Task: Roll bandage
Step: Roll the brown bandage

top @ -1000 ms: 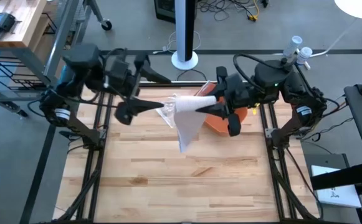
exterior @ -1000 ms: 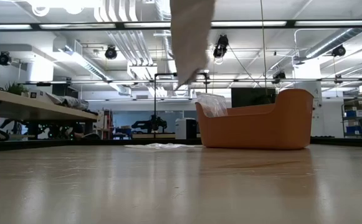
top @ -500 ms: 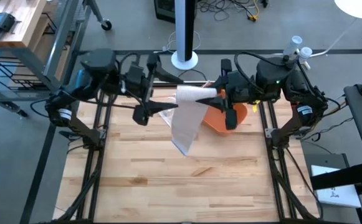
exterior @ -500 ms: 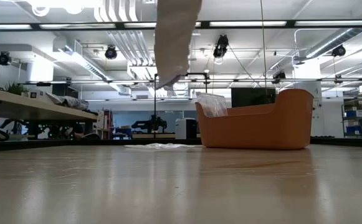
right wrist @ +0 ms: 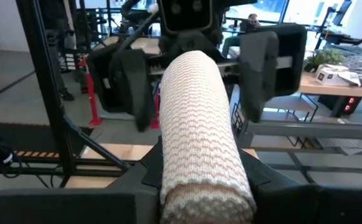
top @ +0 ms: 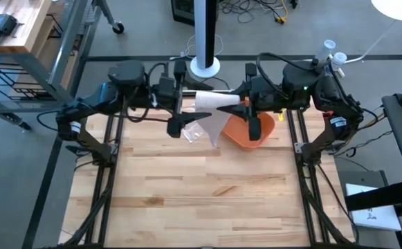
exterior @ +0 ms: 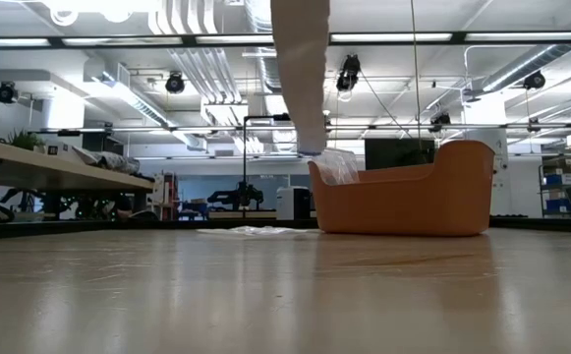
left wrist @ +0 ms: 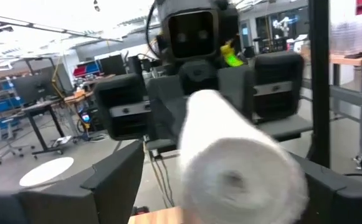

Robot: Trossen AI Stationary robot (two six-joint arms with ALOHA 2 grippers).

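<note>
An orange plastic tub (exterior: 403,192) is set at the wooden table's (top: 207,200) far edge, with a clear plastic bag (exterior: 336,162) seen in it. Above it, the white woven bandage roll (top: 214,104) is clamped by the right gripper (top: 245,105); its tail hangs down. The left gripper (top: 180,104) is spread wide at the roll's free end. The near tabletop is left bare.

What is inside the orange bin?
A clear plastic bag pokes above the orange bin rim at one end. The walls hide anything lower inside.
</note>
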